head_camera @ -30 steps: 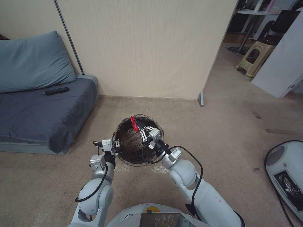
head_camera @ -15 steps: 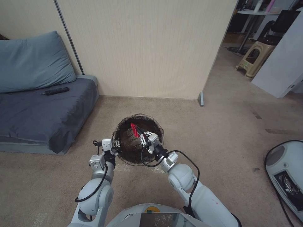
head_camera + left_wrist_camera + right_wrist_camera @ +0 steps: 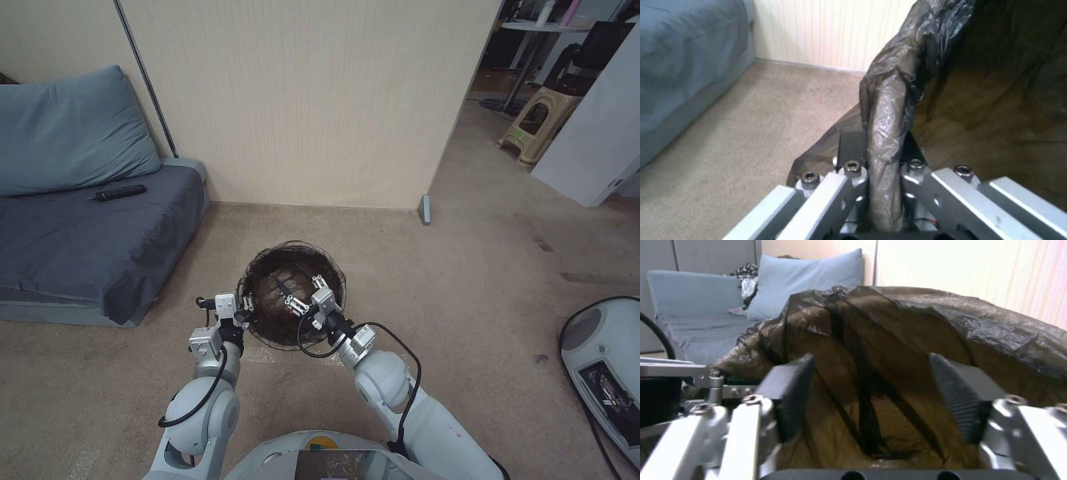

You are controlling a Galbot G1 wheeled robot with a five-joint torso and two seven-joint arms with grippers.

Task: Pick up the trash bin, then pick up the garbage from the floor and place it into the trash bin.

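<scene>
My left gripper [image 3: 882,186] is clamped on the bag-covered rim of the trash bin [image 3: 291,293], held just ahead of me above the floor [image 3: 433,280]. My right gripper [image 3: 873,396] hangs over the bin's mouth, pads spread and empty. Beyond stands the wall [image 3: 300,100].
</scene>
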